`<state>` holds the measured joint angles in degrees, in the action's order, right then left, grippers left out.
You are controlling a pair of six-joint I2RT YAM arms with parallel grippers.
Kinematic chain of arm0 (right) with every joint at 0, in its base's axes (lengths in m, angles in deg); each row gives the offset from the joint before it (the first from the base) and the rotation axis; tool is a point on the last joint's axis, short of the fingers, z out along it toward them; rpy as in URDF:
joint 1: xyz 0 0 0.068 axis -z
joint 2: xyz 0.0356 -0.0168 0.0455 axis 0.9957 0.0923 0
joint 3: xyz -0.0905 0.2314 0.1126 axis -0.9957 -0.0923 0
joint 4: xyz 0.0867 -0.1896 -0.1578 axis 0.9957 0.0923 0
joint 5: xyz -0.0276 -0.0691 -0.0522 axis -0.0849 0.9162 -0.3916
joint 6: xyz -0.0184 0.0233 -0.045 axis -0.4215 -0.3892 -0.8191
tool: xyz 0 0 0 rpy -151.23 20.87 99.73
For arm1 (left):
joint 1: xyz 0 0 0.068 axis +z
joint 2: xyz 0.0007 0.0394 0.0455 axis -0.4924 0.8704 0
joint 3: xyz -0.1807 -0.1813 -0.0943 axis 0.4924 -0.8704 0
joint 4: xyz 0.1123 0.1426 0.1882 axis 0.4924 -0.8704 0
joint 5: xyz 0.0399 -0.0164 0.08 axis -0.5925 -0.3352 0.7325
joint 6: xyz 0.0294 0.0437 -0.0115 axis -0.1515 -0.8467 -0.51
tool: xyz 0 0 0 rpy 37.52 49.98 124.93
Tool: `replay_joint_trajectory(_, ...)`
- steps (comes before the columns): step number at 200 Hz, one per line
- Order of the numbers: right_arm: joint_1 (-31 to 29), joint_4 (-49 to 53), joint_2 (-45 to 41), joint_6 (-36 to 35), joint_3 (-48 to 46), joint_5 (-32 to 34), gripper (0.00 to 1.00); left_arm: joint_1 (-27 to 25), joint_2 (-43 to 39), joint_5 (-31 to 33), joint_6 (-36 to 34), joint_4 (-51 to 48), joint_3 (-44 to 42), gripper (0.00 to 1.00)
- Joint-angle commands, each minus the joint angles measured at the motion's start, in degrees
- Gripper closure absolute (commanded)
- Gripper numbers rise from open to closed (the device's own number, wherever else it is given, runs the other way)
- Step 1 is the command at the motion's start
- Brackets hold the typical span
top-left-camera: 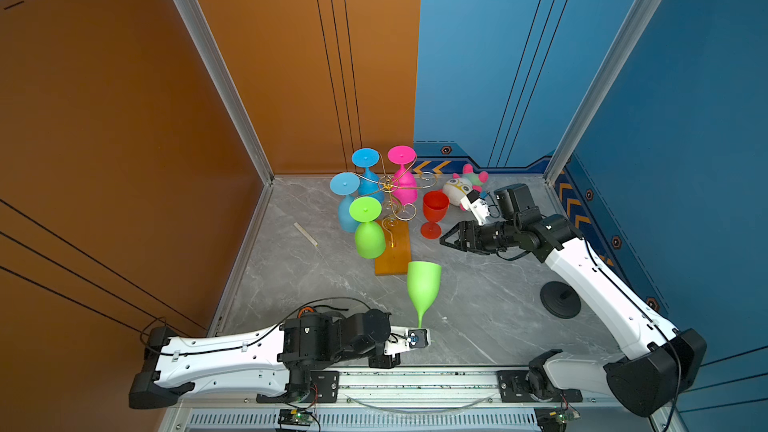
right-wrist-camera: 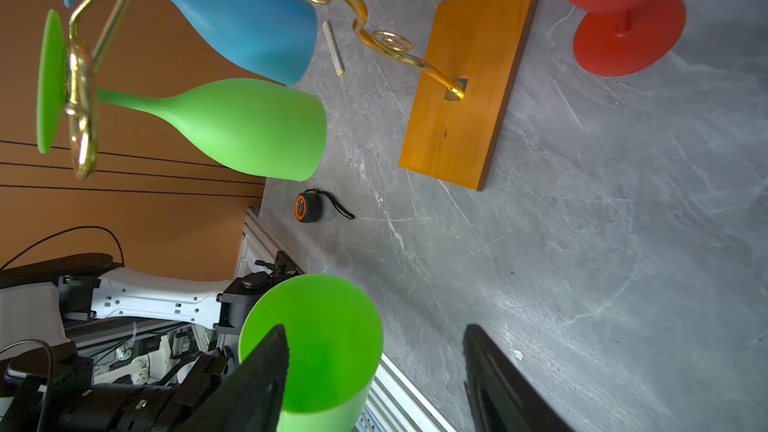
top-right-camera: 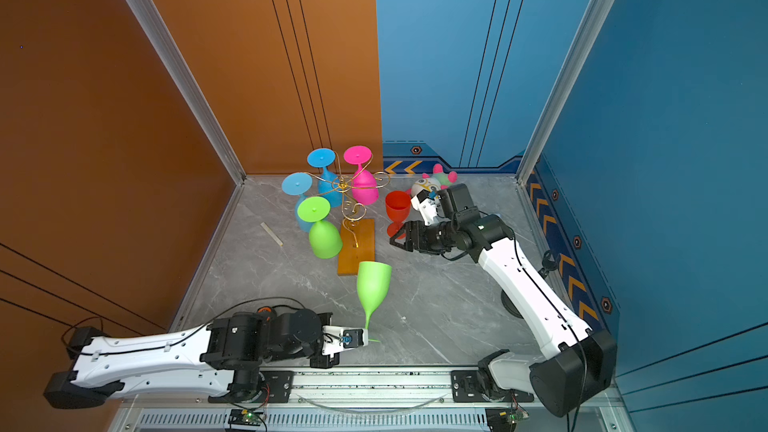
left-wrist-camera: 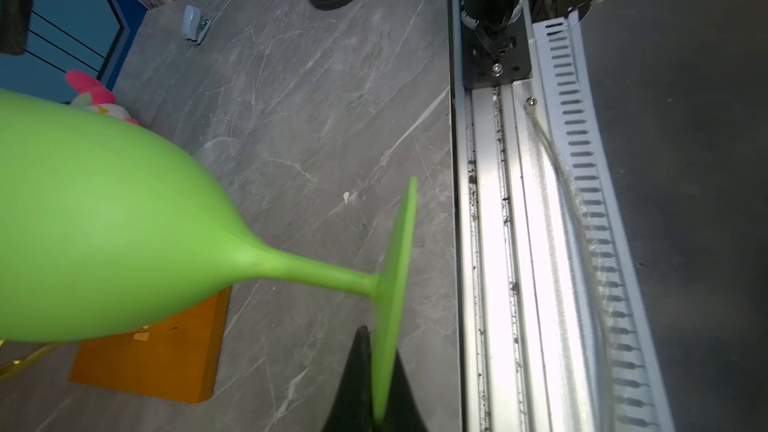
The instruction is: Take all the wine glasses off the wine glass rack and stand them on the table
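The left claw [left-wrist-camera: 380,386] is pinching the foot of a green glass [top-left-camera: 423,284], its fingers pressing on either face of the disc at its edge, as the left wrist view is showing. That glass is sitting clear of the rack [top-left-camera: 394,255], over the front part of the tabletop [top-left-camera: 478,297]. It is tilting, with its mouth pointing toward the rack's wooden base and lying just beside the base's near corner in both top views. Whether the bowl is touching anything, I cannot tell.

The right claw [top-left-camera: 448,235] is standing spread and empty, near an upright red glass [top-left-camera: 435,206] on the tabletop. Hanging upside down from the wire arms are two blue glasses [top-left-camera: 345,184], a pink glass [top-left-camera: 402,184] and a second green glass [top-left-camera: 368,238].

By my reading, the lifting-off is done for this glass and the setting-down is now in hand. The next move is calling for turning the glass foot-down, lowering it onto bare tabletop clear of the base, then spreading the fingers. With the grip on a thin edge, the bowl's weight could be swinging it, so a slow turn seems wise.
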<state>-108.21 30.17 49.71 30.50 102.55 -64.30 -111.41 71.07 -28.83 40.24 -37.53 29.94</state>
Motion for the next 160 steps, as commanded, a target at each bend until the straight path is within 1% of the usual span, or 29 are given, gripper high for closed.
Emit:
replay_joint_trajectory(1, 0.1, 3.3, 1.1, -2.2, 2.1, 1.1, 0.34, -2.7, 0.8, 13.1, -8.6, -1.7, 0.6, 1.00)
replay_joint_trajectory(22, -0.3, 4.1, 1.5, -2.9, 2.6, -0.1, 0.36, -4.0, 1.6, 18.4, -11.7, -1.7, 0.0, 1.00)
replay_joint_trajectory(69, -1.7, 5.7, 1.4, -4.3, 2.5, -2.9, 0.41, -5.3, 3.6, 26.5, -15.8, -1.7, -1.3, 1.00)
replay_joint_trajectory(85, -2.1, 5.9, 1.4, -4.9, 2.8, -3.8, 0.41, -5.6, 4.6, 28.3, -17.4, -1.7, -1.9, 1.00)
replay_joint_trajectory(107, -2.1, 6.7, 2.0, -5.3, 3.9, -4.0, 0.42, -5.7, 6.1, 28.4, -18.4, -1.6, -1.8, 1.00)
replay_joint_trajectory(111, -2.1, 6.9, 2.1, -5.3, 4.0, -4.1, 0.43, -5.7, 6.3, 30.3, -18.6, -1.6, -1.8, 1.00)
replay_joint_trajectory(160, -2.9, 8.1, 3.0, -6.1, 4.2, -5.4, 0.49, -5.8, 8.7, 35.6, -19.4, -1.3, -1.2, 1.00)
